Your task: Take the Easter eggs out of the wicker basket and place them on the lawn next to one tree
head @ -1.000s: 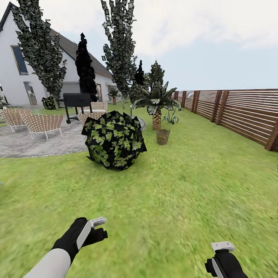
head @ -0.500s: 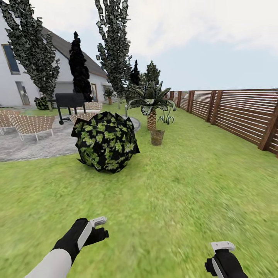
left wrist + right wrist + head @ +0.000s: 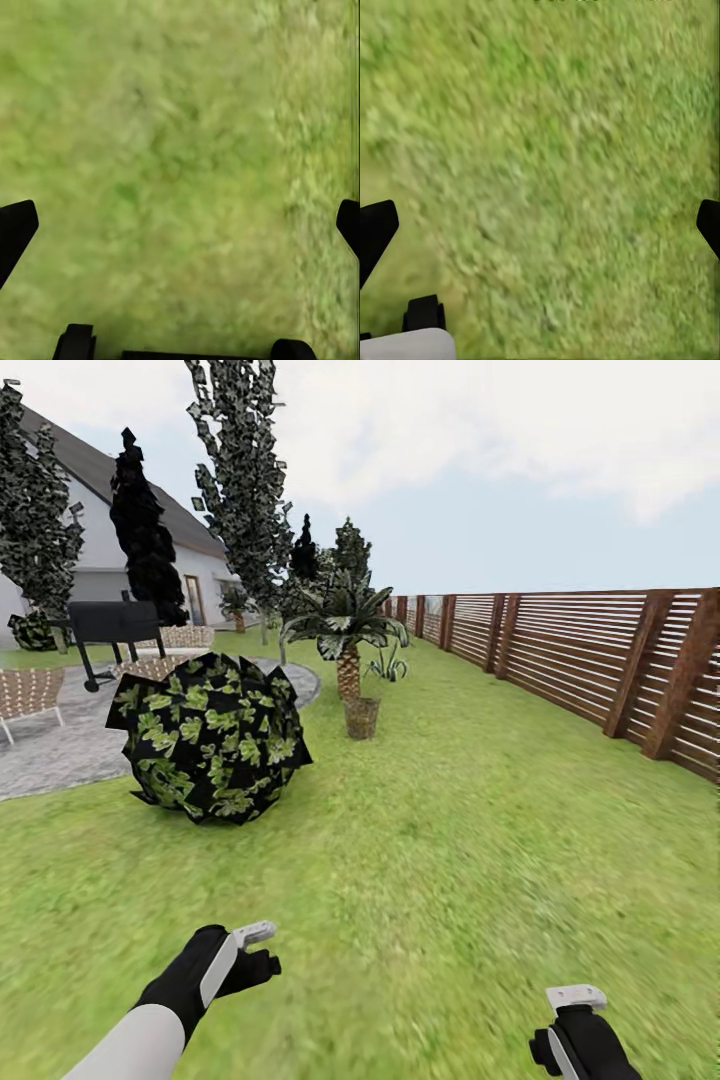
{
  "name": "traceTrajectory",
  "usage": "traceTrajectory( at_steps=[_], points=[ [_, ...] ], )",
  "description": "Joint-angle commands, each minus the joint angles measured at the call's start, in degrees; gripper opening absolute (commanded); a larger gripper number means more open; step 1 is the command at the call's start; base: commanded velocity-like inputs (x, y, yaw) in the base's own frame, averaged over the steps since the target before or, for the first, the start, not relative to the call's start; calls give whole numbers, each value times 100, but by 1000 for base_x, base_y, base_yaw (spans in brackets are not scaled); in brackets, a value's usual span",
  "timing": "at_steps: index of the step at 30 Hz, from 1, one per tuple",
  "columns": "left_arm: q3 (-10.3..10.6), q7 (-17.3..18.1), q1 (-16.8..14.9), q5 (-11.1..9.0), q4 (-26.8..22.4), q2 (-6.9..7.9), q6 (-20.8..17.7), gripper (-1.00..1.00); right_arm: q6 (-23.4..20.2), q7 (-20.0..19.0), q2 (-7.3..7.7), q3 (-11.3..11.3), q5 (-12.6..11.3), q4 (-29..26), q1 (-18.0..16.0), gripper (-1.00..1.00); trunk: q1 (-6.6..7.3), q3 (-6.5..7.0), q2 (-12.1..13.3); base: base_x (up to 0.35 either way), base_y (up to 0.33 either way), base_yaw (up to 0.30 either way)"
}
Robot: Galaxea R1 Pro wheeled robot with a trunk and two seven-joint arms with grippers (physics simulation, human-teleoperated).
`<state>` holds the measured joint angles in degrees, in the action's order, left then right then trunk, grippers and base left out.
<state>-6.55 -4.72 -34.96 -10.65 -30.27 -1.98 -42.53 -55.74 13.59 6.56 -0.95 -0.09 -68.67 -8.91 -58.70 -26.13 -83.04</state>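
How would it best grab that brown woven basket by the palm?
By the top rim of the brown open-weave wicker basket, coming down from above: it stands upright on the green lawn with its mouth facing up. Any handle is too small to make out.

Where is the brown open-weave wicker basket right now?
In the head view the brown wicker basket stands on the lawn near the centre, just before the short palm, right of the round leafy bush.

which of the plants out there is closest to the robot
The round dark bush with green leaves, at the patio edge ahead on the left. The short palm and tall trees stand further back.
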Motion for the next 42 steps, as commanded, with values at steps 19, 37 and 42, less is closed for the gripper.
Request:
traceTrajectory(
  at_steps=[19, 37, 42],
  points=[
    [-31, -47, -2, -60, -5, -12, -28, 100, -25, 12, -5, -10, 35, 1, -4, 100, -3, -7, -4, 251, -212, -12],
    [-39, -47, -2, -67, -5, -2, -11, 100, -25, 12, 4, -1, 44, -3, -3, 100, -3, -7, -4, 290, -106, 0],
    [-39, -47, -2, -61, -5, -7, -10, 100, -25, 12, 4, -1, 43, -5, -4, 100, -3, -7, -4, 323, -1, 0]
  ],
)
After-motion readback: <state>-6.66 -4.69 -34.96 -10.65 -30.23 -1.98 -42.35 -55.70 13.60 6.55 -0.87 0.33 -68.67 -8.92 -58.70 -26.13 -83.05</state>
